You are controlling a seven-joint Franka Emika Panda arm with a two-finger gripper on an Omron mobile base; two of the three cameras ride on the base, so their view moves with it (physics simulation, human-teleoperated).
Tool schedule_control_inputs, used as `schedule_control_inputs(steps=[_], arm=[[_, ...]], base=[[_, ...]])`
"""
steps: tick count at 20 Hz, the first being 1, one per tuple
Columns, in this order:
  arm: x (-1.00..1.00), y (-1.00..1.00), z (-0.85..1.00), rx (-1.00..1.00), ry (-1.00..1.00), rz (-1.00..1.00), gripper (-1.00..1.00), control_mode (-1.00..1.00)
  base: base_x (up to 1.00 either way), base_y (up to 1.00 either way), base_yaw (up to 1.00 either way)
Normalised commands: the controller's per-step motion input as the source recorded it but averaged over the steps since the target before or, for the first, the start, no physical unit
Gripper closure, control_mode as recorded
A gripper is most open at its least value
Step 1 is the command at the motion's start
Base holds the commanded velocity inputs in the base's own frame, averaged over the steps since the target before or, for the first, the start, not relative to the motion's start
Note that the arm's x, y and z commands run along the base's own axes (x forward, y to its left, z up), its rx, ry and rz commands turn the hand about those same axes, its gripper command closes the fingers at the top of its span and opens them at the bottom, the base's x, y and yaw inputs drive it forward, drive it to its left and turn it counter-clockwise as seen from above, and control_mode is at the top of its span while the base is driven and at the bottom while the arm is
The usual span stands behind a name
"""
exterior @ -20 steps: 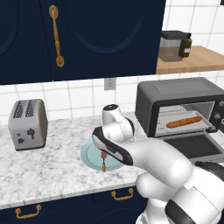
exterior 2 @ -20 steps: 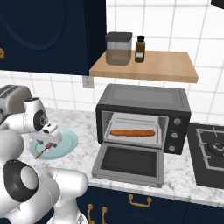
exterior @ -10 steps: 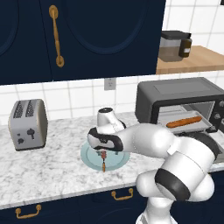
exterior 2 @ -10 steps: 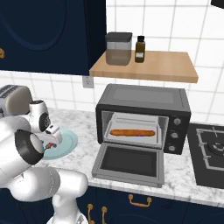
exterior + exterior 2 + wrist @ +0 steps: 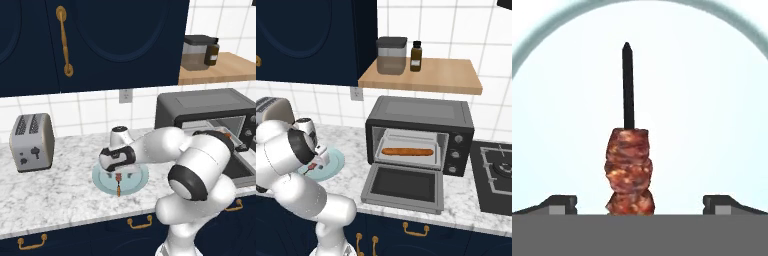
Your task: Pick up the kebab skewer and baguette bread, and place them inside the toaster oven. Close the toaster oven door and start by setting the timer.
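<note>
The kebab skewer (image 5: 628, 170) lies on a pale blue plate (image 5: 712, 125), with a wooden handle at the near end, then reddish meat chunks and a dark tip pointing away. My gripper (image 5: 640, 205) hangs open just above it, one fingertip on each side of the meat. From the base cameras the gripper (image 5: 118, 174) points down over the plate (image 5: 102, 181), and the skewer (image 5: 118, 187) pokes out below it. The baguette bread (image 5: 407, 151) rests on the tray inside the toaster oven (image 5: 421, 111). The toaster oven door (image 5: 403, 186) is folded down flat.
A silver two-slot toaster (image 5: 32, 141) stands at the left on the marble counter. A wooden shelf (image 5: 446, 77) above the oven carries a jar and a dark bottle. A stove top (image 5: 496, 172) lies to the oven's right. Dark blue cabinets hang overhead.
The hand has come down closer over the plate and the skewer, while the arm's elbow rose up. The jaws stayed open. The baguette and the oven door have not moved.
</note>
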Motion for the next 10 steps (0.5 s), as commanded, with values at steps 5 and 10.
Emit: schedule_control_inputs(steps=[5,10], arm=[[0.17,0.18,-0.31,0.0,0.0,0.0,-1.0,-1.0],[0.0,0.04,-0.04,0.0,0.02,0.0,1.0,-1.0]], base=[[0.0,0.0,0.0],[0.0,0.0,0.0]])
